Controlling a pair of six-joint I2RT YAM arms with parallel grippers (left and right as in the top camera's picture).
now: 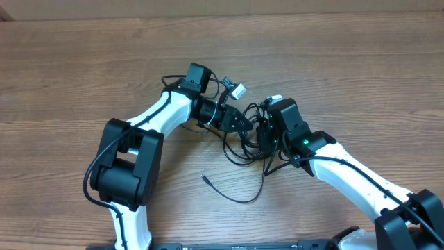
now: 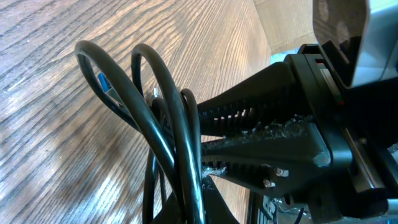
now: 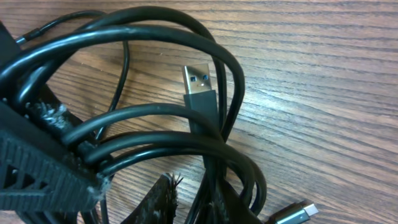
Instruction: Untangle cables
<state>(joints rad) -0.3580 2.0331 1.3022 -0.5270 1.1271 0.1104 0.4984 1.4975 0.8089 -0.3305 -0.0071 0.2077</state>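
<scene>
The cables (image 1: pixel 243 149) form a black tangle of loops at the table's middle, between my two grippers. My left gripper (image 1: pixel 244 123) is shut among several strands; the right wrist view shows its ribbed fingers (image 3: pixel 43 171) against them. My right gripper (image 1: pixel 262 139) sits against the tangle from the right. Its fingertips (image 3: pixel 165 199) stand slightly apart, wood shows in the gap, and one strand runs beside the right finger. Looped strands (image 2: pixel 168 124) rise in front of the right gripper (image 2: pixel 202 152) in the left wrist view. A silver USB plug (image 3: pixel 198 84) lies inside the loops, and a smaller silver-tipped plug (image 3: pixel 295 211) lies lower right.
One thin cable trails toward the front of the wooden table (image 1: pixel 83 62) and ends in a loose tip (image 1: pixel 203 176). A small white camera is mounted on the left gripper. Both arms converge on the middle.
</scene>
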